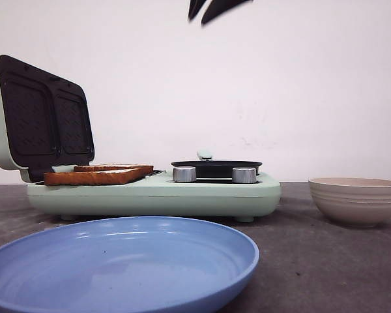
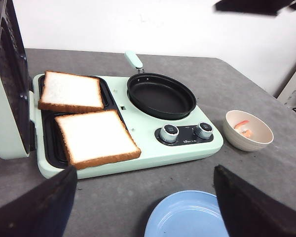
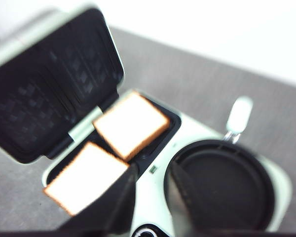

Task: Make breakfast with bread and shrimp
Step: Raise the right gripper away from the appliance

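Observation:
Two square slices of white bread lie side by side on the dark grill plate of a mint-green breakfast maker [image 2: 138,121]: a far slice [image 2: 71,91] and a near slice [image 2: 96,136]. They also show in the front view [image 1: 94,175] and the right wrist view [image 3: 130,123]. The small orange-red shrimp [image 2: 242,129] lies in the beige ribbed bowl [image 2: 256,143]. My left gripper [image 2: 145,168] is wide open and empty, above the table in front of the maker. My right gripper [image 3: 153,167] hangs high over the maker between the bread and the pan, jaws a little apart and empty; its fingertips [image 1: 212,8] show at the top of the front view.
The maker's lid [image 1: 42,117] stands open at the left. A black pan [image 2: 161,95] with a mint handle sits on its right half, two knobs [image 2: 169,132] in front. A blue plate [image 1: 117,261] lies nearest the robot. The beige bowl [image 1: 357,199] stands right of the maker.

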{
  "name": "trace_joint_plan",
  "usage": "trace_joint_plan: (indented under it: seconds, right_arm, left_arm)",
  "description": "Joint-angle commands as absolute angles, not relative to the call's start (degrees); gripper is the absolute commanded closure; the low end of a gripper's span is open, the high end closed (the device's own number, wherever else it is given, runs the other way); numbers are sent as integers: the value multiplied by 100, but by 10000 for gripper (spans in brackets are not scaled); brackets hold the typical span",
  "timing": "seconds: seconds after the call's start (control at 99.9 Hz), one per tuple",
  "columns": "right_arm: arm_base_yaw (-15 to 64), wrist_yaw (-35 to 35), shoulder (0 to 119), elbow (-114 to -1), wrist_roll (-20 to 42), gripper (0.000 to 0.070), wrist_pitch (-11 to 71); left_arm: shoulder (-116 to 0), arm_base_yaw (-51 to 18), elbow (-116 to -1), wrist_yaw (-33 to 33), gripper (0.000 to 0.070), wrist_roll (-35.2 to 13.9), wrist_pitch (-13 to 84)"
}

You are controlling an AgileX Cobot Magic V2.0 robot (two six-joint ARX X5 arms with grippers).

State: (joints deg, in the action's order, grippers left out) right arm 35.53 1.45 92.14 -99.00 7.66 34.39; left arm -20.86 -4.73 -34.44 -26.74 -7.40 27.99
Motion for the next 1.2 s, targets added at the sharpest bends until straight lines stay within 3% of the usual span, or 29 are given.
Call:
trace_joint_plan:
  seconds: [0.0,0.28,0.53,0.69,1.191]
  right_arm:
    - [3573,137,9087,-9963,486,700,3588]
    - [3548,141,8219,-9518,285,700,3826]
    - [3548,148,6517,-6844,263,700,2132]
    - [3548,224,5459,-5325,615,700,1310]
    - [3548,292,3041,-2694,1297,700,1037]
  left_arm:
    - [-2091,-473,-3452,-2655,230,-672,2738]
    - [-2091,-473,-3452,-2657,230,-672,2738]
    - [-2091,-473,-3452,-2657,231,-694,2738]
    - [-2091,-473,-3452,-2657,231,-694,2720]
    - [-2093,-473,-3352,-2681,230,-805,2744]
